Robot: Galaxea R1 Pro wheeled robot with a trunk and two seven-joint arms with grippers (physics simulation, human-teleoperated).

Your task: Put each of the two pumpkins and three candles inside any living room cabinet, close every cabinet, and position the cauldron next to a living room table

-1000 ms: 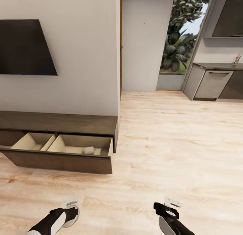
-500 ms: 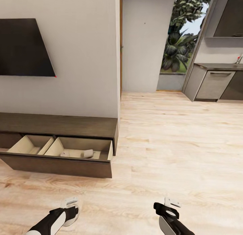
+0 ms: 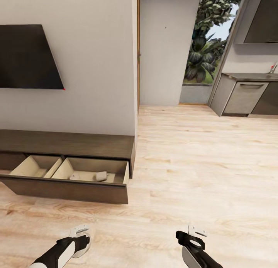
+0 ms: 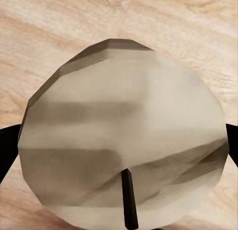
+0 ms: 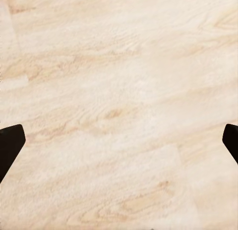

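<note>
Candle number three, a stubby grey-beige cylinder point(image 4: 124, 141), sits clamped between the left gripper point(image 3: 79, 241) jaws, carried low over the pale plank floor point(image 3: 200, 164) so it can join the two small pale candles point(image 3: 101, 176) already lying in the pulled-out drawer of the long dark-brown wooden cabinet point(image 3: 69, 144) ahead-left. Right gripper point(image 3: 192, 237) hangs empty, jaws wide, forearm tucked low beside the trunk.

Cabinet point(image 3: 69, 144) cut off at head view's left edge, so its far end is unseen. Two small pale items in drawer point(image 3: 101, 176) too small to identify. Candle point(image 4: 124, 136) hides left claw's fingertips; both arms cropped at bottom edge.
</note>
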